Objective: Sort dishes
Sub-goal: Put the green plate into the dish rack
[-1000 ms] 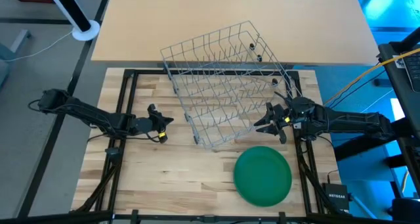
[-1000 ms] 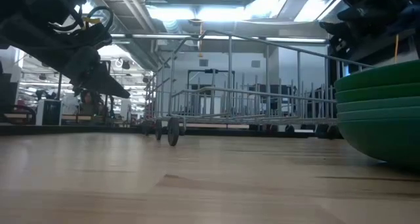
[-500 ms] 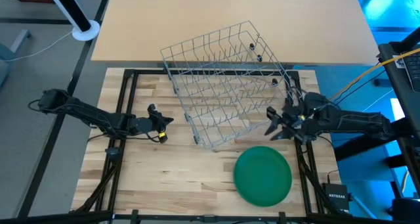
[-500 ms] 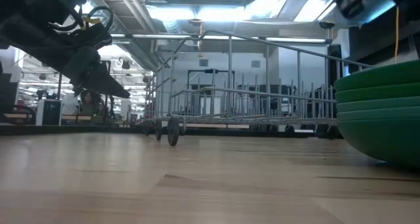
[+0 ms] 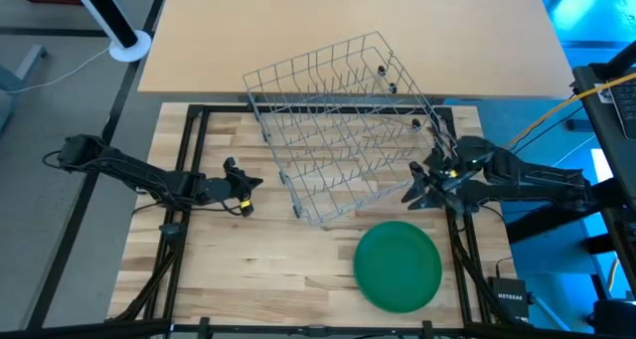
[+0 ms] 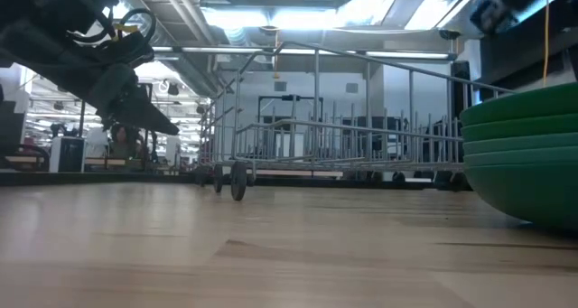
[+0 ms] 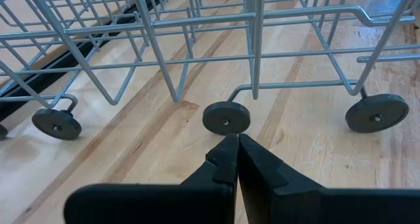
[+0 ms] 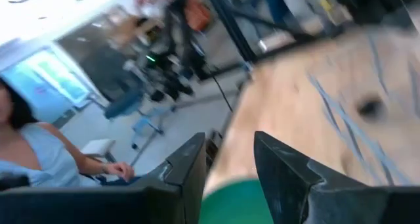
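High view gives you the stacked green plates (image 5: 398,264) on the worktop (image 5: 248,259) at five o'clock from the wire rack (image 5: 343,130). Your right pincer (image 5: 415,187) hovers spread at the stack's twelve o'clock. Your left pincer (image 5: 250,193) waits pressed together, at the rack's eight o'clock.

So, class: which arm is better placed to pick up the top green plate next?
Probably the right. Its pincer is open just beside the plate stack, while the left pincer sits shut across the table, beyond the rack.
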You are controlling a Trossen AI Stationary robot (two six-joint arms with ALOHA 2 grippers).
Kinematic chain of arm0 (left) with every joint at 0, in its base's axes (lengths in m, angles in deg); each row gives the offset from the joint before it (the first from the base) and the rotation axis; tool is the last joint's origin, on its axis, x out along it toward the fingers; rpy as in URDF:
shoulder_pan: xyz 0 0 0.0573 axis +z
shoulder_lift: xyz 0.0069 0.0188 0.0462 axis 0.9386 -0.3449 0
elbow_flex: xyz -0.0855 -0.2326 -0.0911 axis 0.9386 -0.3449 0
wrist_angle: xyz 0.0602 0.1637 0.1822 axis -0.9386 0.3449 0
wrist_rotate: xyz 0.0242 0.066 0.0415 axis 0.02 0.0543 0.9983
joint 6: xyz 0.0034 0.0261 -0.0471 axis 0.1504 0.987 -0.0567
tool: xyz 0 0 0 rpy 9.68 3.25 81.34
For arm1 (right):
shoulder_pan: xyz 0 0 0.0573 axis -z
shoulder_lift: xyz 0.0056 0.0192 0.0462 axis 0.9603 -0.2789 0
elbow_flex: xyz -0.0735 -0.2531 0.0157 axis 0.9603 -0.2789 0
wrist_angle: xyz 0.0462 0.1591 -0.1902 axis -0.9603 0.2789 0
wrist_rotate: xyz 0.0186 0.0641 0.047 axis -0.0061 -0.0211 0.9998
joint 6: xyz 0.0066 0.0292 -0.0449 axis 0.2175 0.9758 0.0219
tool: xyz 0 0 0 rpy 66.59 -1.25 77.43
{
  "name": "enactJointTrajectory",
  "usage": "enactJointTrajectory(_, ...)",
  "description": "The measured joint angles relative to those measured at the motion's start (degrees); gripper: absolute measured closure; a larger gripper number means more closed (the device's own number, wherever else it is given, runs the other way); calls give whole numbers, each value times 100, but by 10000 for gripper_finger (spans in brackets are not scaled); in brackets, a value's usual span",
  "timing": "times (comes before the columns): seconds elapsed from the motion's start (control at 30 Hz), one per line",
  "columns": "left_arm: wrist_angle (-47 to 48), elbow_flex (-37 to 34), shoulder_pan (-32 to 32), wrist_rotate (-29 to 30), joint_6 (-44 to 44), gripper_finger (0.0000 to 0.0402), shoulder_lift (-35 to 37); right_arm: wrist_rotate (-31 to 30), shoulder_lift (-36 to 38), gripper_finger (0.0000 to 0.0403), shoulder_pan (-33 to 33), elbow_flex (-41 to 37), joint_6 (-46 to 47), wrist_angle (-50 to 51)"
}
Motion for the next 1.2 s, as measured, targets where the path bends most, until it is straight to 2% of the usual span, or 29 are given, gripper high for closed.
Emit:
enactJointTrajectory(0.17,0,0,0,0,-1,398,0,-75,-323,269,0,-2,45,916)
enactJointTrajectory(0.43,2,0,1,0,-2,398,2,377,-900,269,-4,0,320,1062)
enactJointTrajectory(0.57,9,0,1,0,-1,398,0,262,-1118,269,-223,0,320,1303)
enactJointTrajectory(0.8,151,0,0,0,0,398,0,-611,-1381,269,-1171,0,344,1962)
enactJointTrajectory(0.97,279,0,2,0,0,398,0,-1109,-1455,269,-1785,0,790,2059)
enactJointTrajectory(1.13,277,0,0,0,-1,398,1,-2409,-1454,269,-2238,0,1186,2146)
enactJointTrajectory(1.2,276,0,0,0,-2,398,0,-2704,-1454,269,-2344,0,1335,2276)
